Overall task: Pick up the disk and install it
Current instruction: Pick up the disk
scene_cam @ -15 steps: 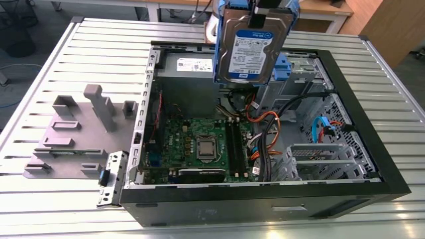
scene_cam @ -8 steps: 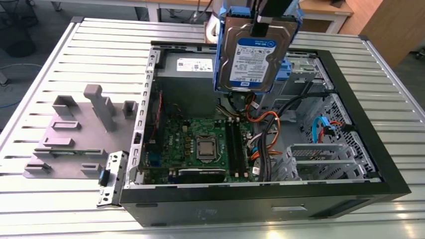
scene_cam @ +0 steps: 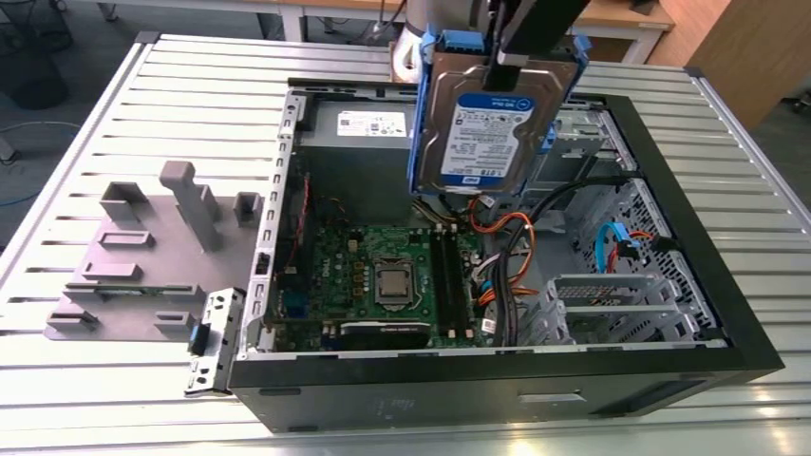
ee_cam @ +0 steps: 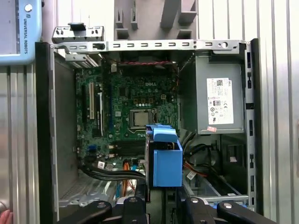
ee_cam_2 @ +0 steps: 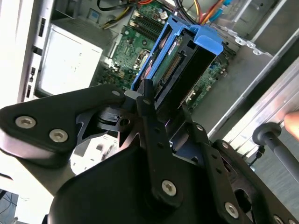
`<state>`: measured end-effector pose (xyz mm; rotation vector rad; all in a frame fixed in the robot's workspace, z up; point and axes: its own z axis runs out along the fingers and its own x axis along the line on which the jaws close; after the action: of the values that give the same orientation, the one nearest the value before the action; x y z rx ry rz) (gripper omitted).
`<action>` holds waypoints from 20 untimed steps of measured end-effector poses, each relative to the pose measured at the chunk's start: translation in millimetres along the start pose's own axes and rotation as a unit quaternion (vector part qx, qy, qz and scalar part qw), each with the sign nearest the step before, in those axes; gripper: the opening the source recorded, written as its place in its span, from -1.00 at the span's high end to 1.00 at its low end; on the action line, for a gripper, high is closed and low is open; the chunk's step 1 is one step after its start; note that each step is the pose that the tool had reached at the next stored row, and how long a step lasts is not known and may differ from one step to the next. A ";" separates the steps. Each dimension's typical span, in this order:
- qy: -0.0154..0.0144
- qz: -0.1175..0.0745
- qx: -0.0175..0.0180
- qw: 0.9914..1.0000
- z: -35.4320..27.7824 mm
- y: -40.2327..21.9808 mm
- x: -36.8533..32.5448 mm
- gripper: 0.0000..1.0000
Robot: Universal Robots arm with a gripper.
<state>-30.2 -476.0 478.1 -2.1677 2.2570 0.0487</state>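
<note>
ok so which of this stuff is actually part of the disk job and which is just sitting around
In the job: the disk, clamped in the gripper; the open computer case under it.

Just lying about: the grey fixture and the metal bracket on the table beside the case; the power supply box inside it.

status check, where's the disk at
Gripper shut on the disk. Disk upright, held over the open computer case, not seated. Orange and black cables in the case beneath.
</note>
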 end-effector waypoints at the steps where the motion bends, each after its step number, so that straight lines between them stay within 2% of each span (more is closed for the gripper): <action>1: 0.000 0.000 0.000 1.000 -0.1 -0.1 3.5 0.31; 20: 0.000 0.000 0.000 1.000 -1.9 -2.7 66.9 0.31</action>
<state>-30.2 -542.9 478.0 -2.1675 2.2570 0.0488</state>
